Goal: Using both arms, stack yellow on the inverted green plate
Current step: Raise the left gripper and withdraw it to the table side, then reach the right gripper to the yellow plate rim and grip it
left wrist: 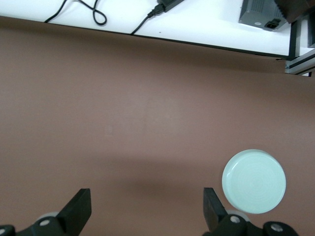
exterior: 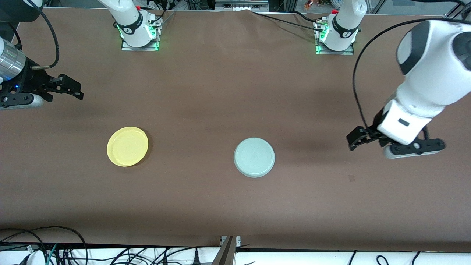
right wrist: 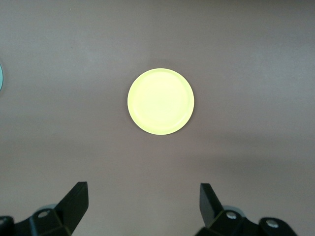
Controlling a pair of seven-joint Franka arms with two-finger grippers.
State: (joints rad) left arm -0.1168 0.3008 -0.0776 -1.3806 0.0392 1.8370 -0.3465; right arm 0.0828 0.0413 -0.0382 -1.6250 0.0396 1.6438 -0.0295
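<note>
Both my grippers, left (exterior: 354, 141) and right (exterior: 72, 89), hang wide open at the table's ends, and honestly that shallow round yellow plate (exterior: 127, 146) toward my right gripper's end could skid off the upside-down pale green plate (exterior: 254, 157) if I set it down off-centre.

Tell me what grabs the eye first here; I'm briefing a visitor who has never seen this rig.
Two plates on the brown table: a bright yellow plate toward the right arm's end and a pale green plate, underside up, nearer the middle. The right hand and the left hand both hang open above bare table, toward their own ends of it.

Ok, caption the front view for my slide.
Yellow plate and inverted green plate lie apart; both open grippers, left and right, hover.
</note>
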